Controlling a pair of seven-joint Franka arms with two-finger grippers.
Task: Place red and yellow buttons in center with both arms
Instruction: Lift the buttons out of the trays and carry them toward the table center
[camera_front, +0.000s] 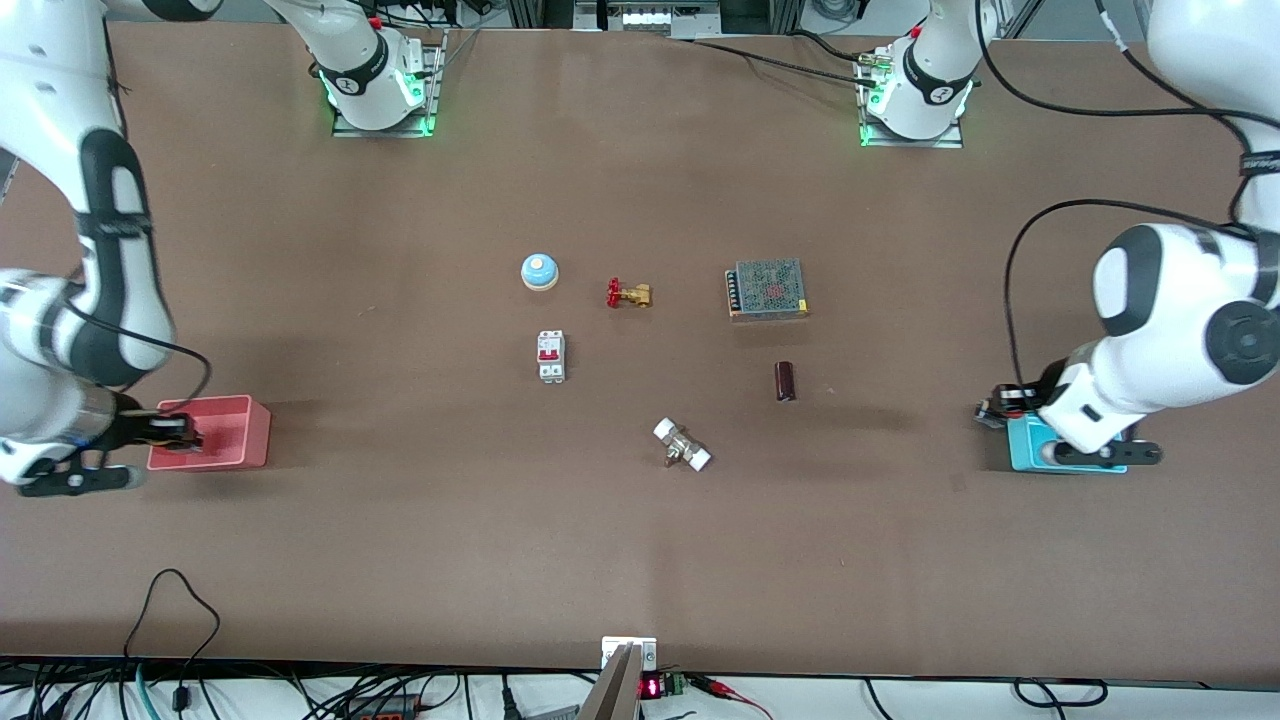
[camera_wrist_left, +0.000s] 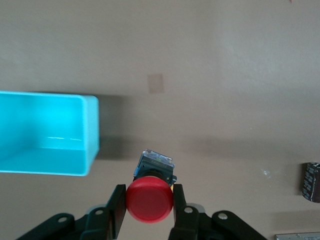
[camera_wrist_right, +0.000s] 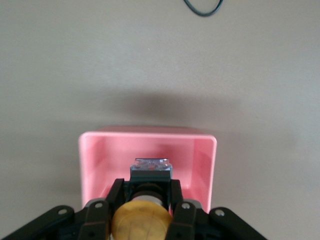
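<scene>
My left gripper (camera_front: 996, 412) is shut on the red button (camera_wrist_left: 149, 202), gripping its round cap, with the black body pointing down. In the left wrist view (camera_wrist_left: 148, 194) it hangs over bare table just beside the cyan bin (camera_wrist_left: 50, 135), on the side toward the table's middle. My right gripper (camera_front: 186, 431) is shut on the yellow button (camera_wrist_right: 141, 220), holding its black body under the cap. In the right wrist view (camera_wrist_right: 146, 189) it hangs over the open pink bin (camera_wrist_right: 147, 132). The brown table center (camera_front: 650, 370) is bare between scattered parts.
Around the center lie a blue dome bell (camera_front: 539, 271), a brass valve with a red handle (camera_front: 628, 294), a mesh-topped power supply (camera_front: 767, 289), a white breaker (camera_front: 551, 356), a dark cylinder (camera_front: 785, 381) and a white fitting (camera_front: 682, 445). The pink bin (camera_front: 250, 440) and the cyan bin (camera_front: 1025, 455) sit at the table's ends.
</scene>
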